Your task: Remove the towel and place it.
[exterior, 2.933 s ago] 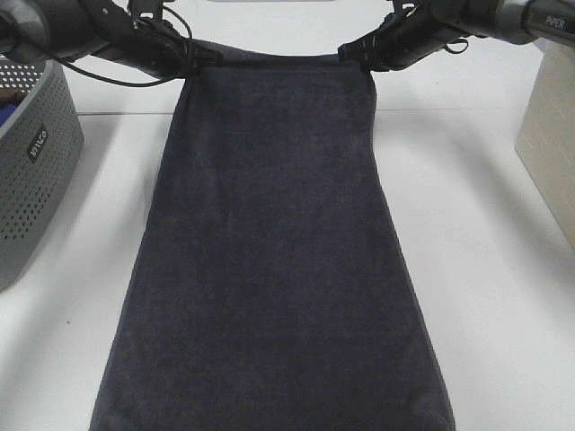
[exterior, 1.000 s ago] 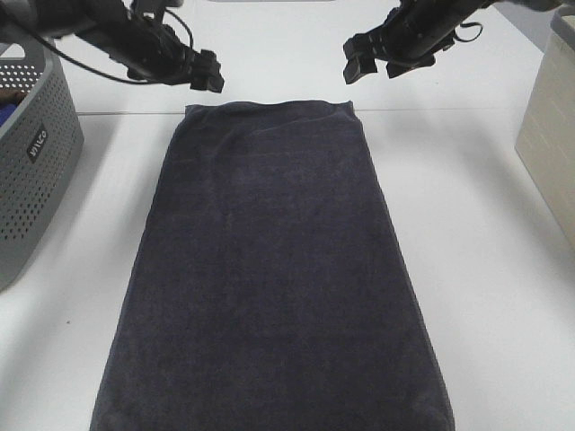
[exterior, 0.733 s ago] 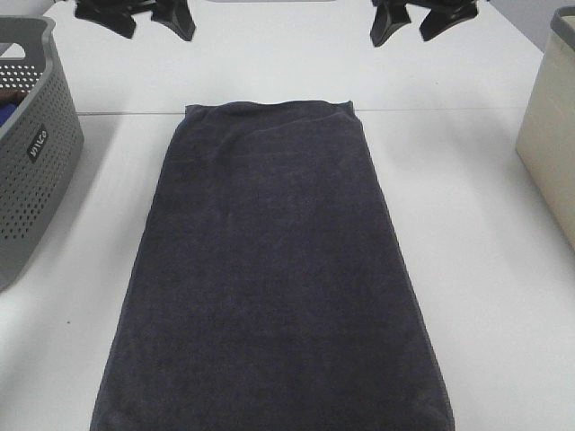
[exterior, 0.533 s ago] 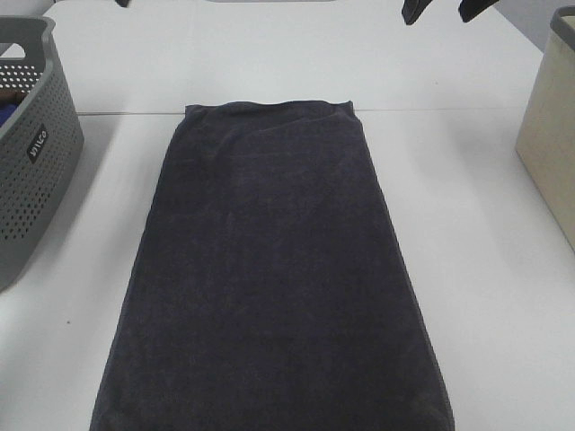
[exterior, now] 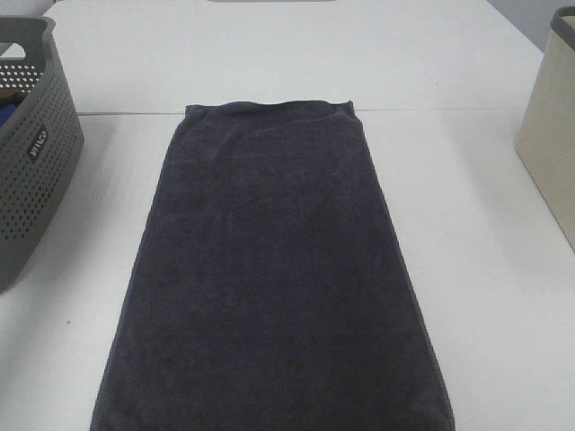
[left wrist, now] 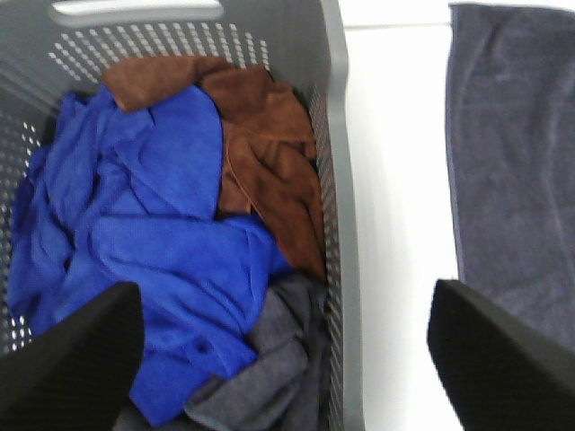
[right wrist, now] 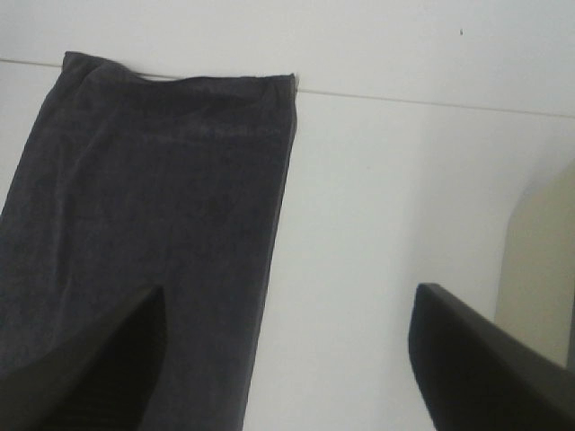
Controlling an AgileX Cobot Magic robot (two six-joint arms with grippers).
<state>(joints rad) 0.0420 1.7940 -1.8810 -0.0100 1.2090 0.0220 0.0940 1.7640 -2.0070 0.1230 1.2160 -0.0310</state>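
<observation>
The dark charcoal towel (exterior: pixel 269 269) lies flat and spread lengthwise down the middle of the white table (exterior: pixel 476 269), its far hem near the table seam. Neither arm shows in the exterior high view. My left gripper (left wrist: pixel 287 359) hangs open above the grey perforated basket (left wrist: pixel 334 180), with the towel's edge (left wrist: pixel 512 162) off to one side. My right gripper (right wrist: pixel 287 359) is open and empty above the towel's far corner (right wrist: pixel 162 180) and bare table. Nothing is held between either pair of fingers.
The grey basket (exterior: pixel 31 162) stands at the table's left edge, holding blue (left wrist: pixel 153 224), brown (left wrist: pixel 269 135) and grey cloths. A beige bin (exterior: pixel 550 126) stands at the right edge.
Both grippers have let go of the towel's far corners and risen out of the exterior high view. The towel's far end dropped flat onto the table.
</observation>
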